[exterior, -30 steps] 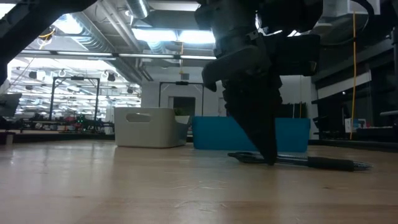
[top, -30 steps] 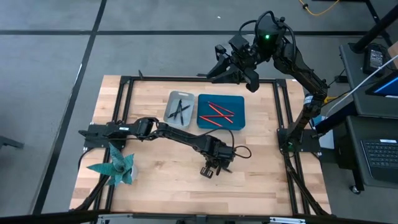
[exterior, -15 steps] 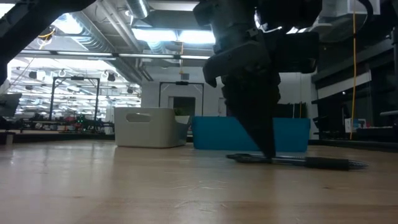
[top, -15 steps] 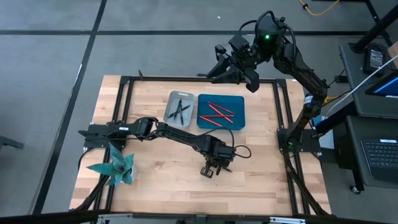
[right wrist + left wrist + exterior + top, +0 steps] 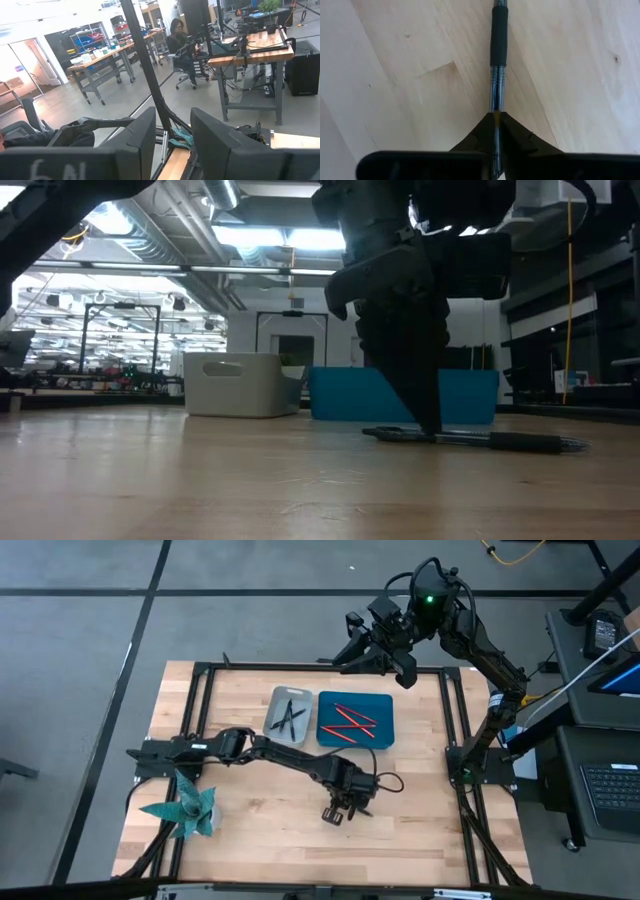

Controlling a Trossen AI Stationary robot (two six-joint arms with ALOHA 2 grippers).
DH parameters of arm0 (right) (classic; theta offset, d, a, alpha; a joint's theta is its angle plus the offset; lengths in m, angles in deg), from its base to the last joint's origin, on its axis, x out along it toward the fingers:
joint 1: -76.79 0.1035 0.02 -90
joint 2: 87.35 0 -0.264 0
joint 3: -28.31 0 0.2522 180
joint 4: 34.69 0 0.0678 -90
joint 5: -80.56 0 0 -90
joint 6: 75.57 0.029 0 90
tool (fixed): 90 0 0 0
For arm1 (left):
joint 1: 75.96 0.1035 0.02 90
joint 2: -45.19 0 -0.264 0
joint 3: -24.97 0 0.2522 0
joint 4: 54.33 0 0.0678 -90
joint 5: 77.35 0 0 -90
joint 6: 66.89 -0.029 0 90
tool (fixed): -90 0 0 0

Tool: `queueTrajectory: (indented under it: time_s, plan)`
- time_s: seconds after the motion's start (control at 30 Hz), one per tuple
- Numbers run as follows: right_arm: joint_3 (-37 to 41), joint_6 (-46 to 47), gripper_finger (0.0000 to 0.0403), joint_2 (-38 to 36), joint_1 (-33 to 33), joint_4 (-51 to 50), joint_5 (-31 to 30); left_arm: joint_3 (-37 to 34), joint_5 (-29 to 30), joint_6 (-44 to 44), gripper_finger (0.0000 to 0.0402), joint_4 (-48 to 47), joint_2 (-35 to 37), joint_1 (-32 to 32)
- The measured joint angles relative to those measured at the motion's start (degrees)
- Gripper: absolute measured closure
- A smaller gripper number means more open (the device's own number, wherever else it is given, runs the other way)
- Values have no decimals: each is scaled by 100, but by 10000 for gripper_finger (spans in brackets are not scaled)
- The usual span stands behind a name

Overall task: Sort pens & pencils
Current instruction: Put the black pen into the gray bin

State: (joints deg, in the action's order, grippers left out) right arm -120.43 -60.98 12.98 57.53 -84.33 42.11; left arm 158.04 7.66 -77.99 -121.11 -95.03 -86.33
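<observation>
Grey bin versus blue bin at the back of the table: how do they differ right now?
The grey bin is narrower and holds dark pens; the blue bin is wider and holds red pencils. The grey bin sits toward the left arm's side, the blue bin toward the right arm's side. Both are open-topped, side by side. One dark pen lies on the table, pinched by the left gripper.

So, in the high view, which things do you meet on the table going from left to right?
Teal potted plant → grey tray with black pens → left gripper on the loose pen → blue tray with red pencils.
</observation>
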Motion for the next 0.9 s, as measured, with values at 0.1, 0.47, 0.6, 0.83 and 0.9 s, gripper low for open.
queueTrajectory:
  time_s: [0.1, 0.47, 0.6, 0.83, 0.9]
  plan:
    - [-2, 0, 279, 0, 1, 1, 0, -7, -93, 1, 377, 28, -3, 21]
    - [0, -4, 279, 0, 0, 1, 0, -22, -62, -21, 349, 164, -42, 36]
    - [-1, -4, 279, 0, 1, 2, 1, -22, -76, -42, 350, 162, -42, 59]
    - [-2, -9, 279, 0, 1, 0, 2, -22, -84, -69, 355, 164, -41, 87]
    - [-2, -10, 279, 0, 0, 2, 2, -22, -84, -18, 368, 164, -39, 96]
